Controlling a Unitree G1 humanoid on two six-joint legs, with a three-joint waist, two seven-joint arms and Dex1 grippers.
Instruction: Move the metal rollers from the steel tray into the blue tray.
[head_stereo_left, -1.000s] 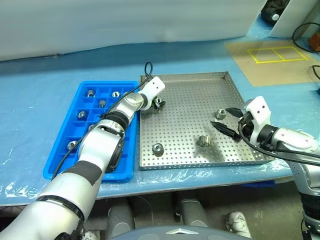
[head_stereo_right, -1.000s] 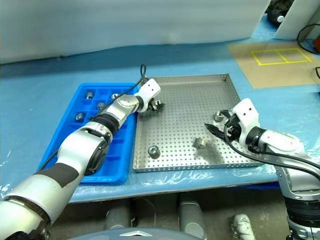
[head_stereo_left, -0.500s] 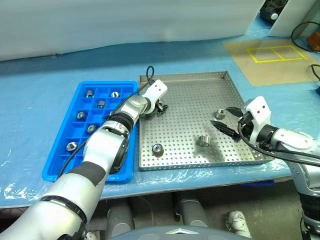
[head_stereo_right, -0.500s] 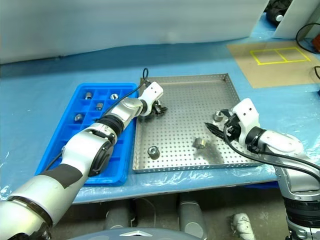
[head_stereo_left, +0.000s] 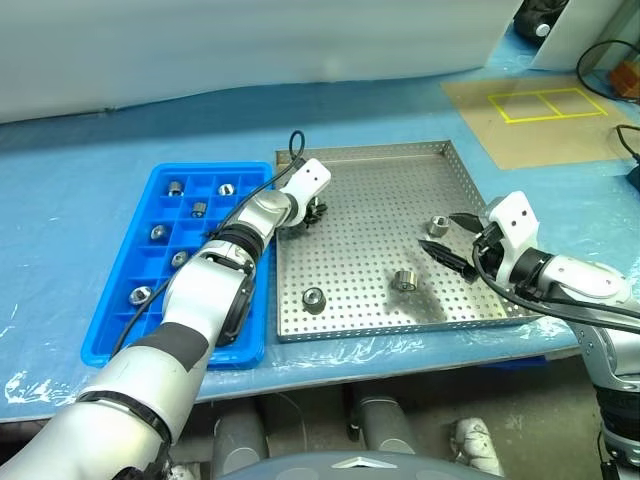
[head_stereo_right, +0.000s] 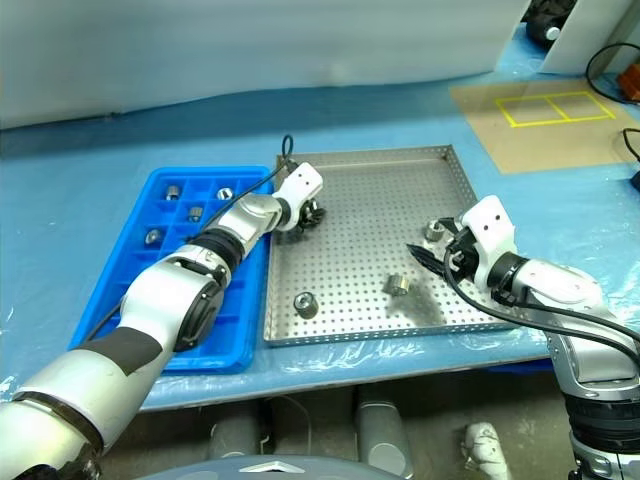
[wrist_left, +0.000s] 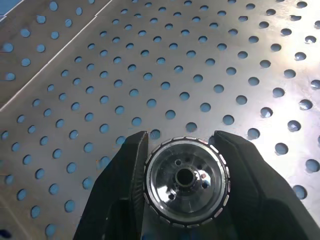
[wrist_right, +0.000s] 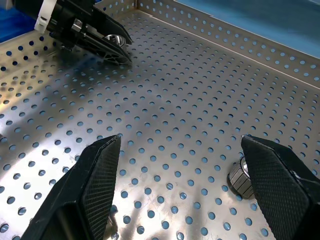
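I have the left gripper (wrist_left: 185, 200) clamped on one of the metal rollers (wrist_left: 186, 181), a finger pressed to either side of its ribbed rim, over the far left part of the steel tray (head_stereo_left: 370, 160), close to the rim that runs along the blue tray (head_stereo_left: 125, 240). The two trays lie side by side on the table (head_stereo_left: 80, 150), which is covered in blue plastic sheet, the blue one on the left. On my right, the right gripper (head_stereo_left: 450, 240) hangs wide apart and empty above the steel tray's right side, with a loose roller (head_stereo_left: 439, 226) just beside its far finger; the right wrist view shows that roller (wrist_right: 241, 180) tucked against one fingertip. Two more rollers lie on the perforated floor: one (head_stereo_left: 404, 280) near the middle toward the front, one (head_stereo_left: 314, 297) near the front left. The blue tray already has several rollers in separate compartments, among them one (head_stereo_left: 176, 186) at the far end and one (head_stereo_left: 141, 294) near the front. Beyond the steel tray's far right corner, a brown sheet (head_stereo_left: 530, 125) with yellow tape squares lies on the table.
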